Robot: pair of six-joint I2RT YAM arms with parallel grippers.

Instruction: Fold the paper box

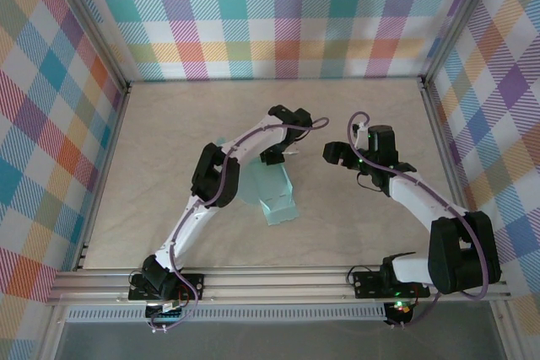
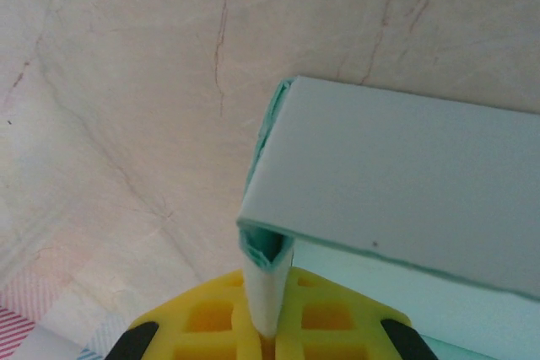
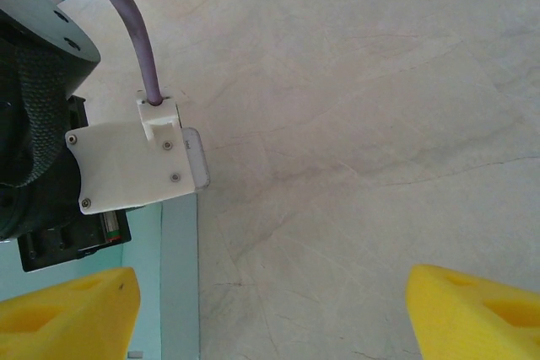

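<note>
Pinching paper box [image 2: 396,183] edge, left end effector [image 2: 268,326] clenched; right end effector [image 3: 270,309] spread wide nearby

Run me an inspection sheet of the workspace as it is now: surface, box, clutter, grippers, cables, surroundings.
Surface: pale marbled table, faint creases.
Job's things: paper box, mint-green, partly folded, lying mid-table.
Clutter: nothing seen.
Grippers: left gripper shut on a box flap; right gripper open, holding nothing, over the table.
Cables: purple cables, no snag seen.
Surroundings: plaid walls, aluminium frame.
</note>
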